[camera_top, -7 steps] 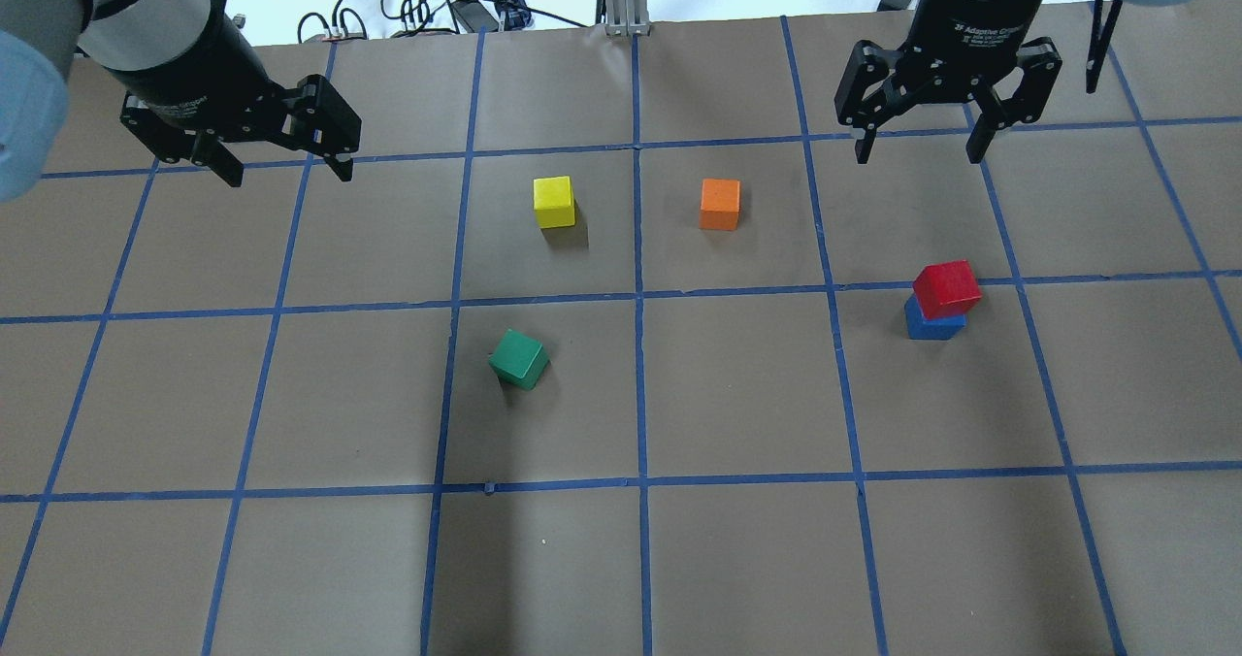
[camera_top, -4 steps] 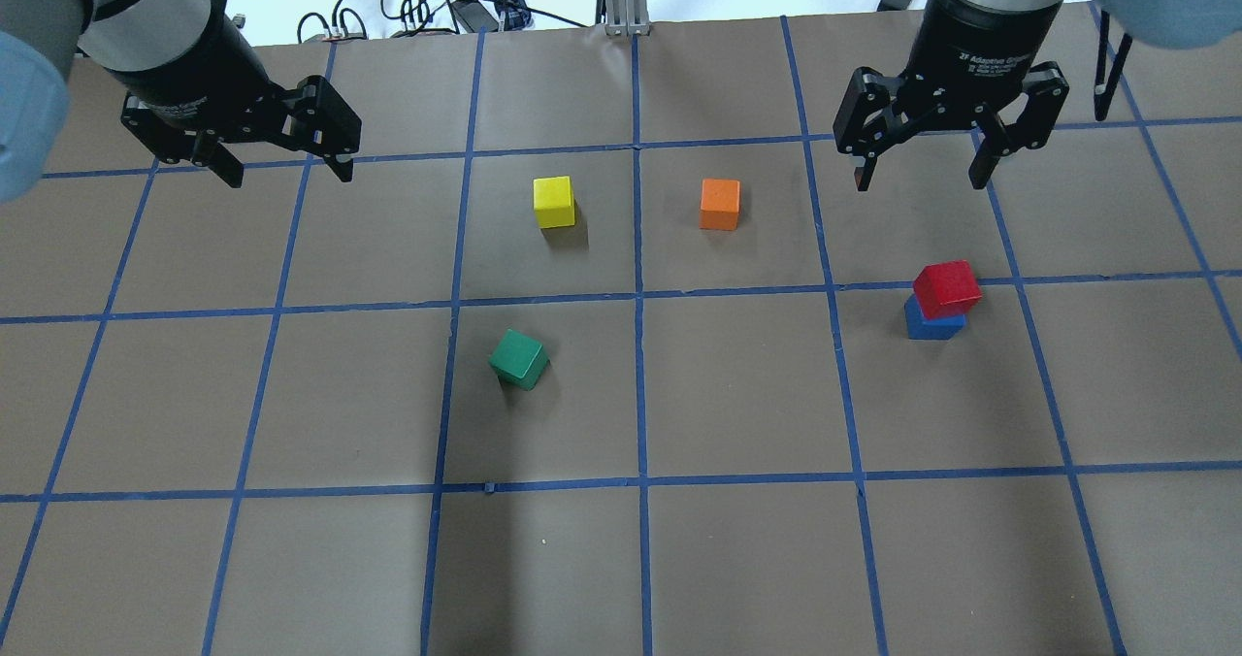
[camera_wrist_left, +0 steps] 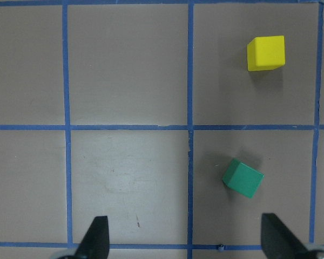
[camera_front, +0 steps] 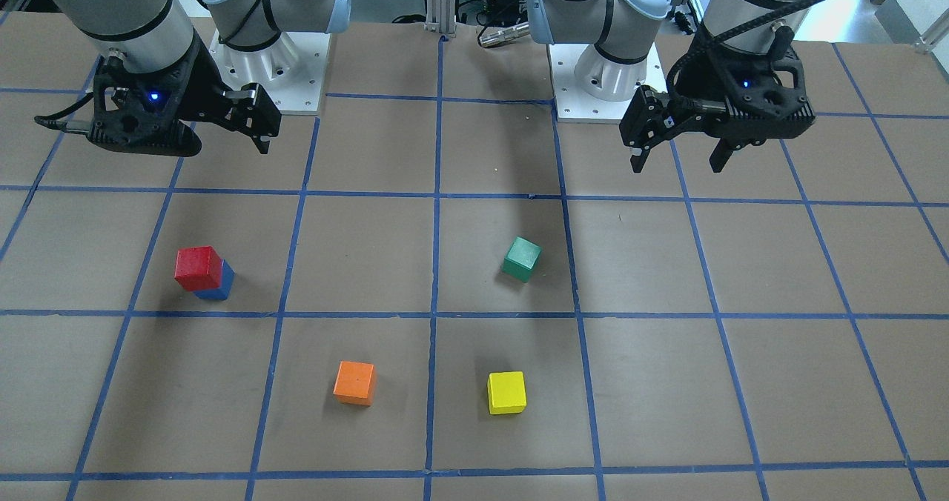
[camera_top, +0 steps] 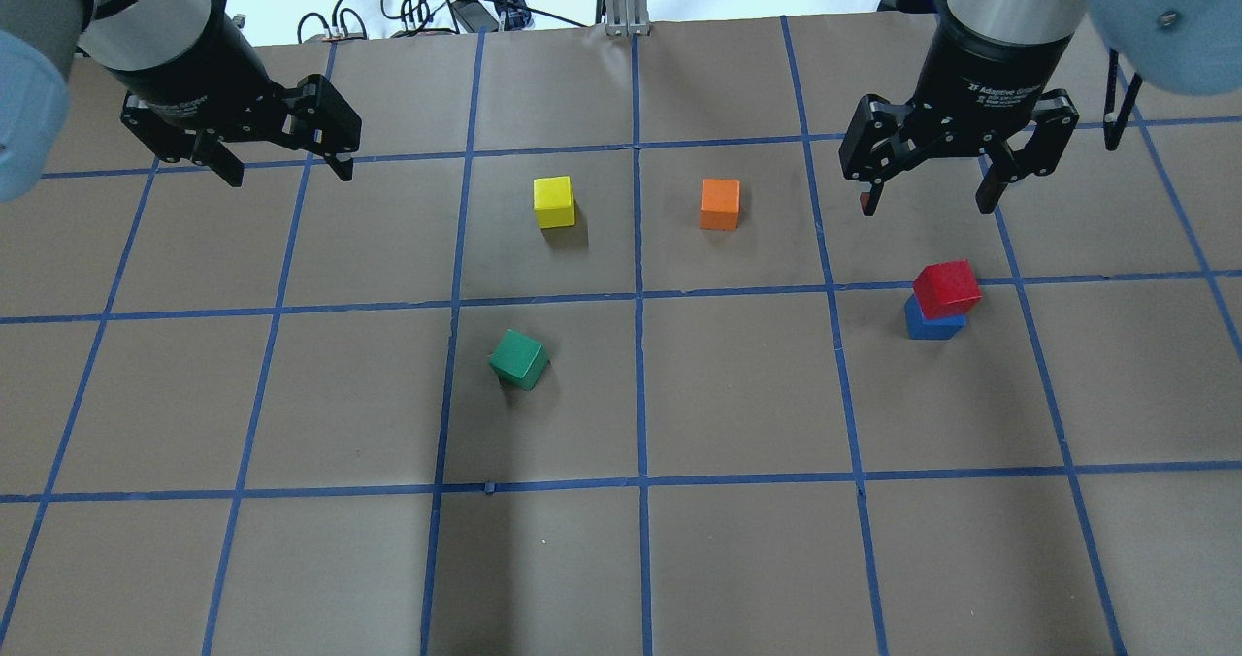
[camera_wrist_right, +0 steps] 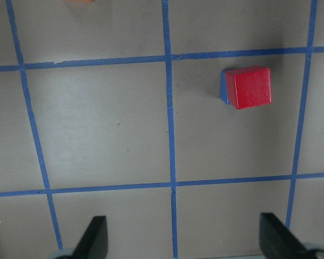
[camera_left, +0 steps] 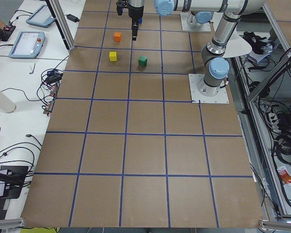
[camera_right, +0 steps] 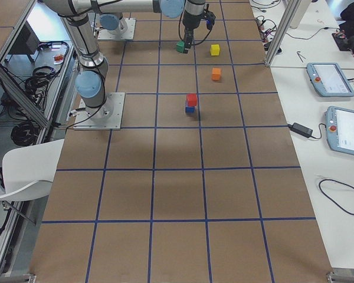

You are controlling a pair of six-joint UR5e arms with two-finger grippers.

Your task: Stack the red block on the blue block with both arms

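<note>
Two cubes make one stack: the red block (camera_top: 947, 288) sits on the blue block (camera_top: 933, 326), slightly askew, on the table (camera_top: 737, 394). The right tool (camera_top: 928, 206) hangs raised near the stack, clear of it, its fingers spread wide and holding nothing. The left tool (camera_top: 288, 176) is likewise spread and unladen, well apart from the stack, beyond the yellow cube (camera_top: 554, 202) and the green cube (camera_top: 518, 359).

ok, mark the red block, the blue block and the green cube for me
red block (camera_top: 947, 287), overhead exterior view, on its top face.
blue block (camera_top: 933, 327), overhead exterior view, on the part showing from under the red block.
green cube (camera_top: 517, 355), overhead exterior view, on its top face.
</note>
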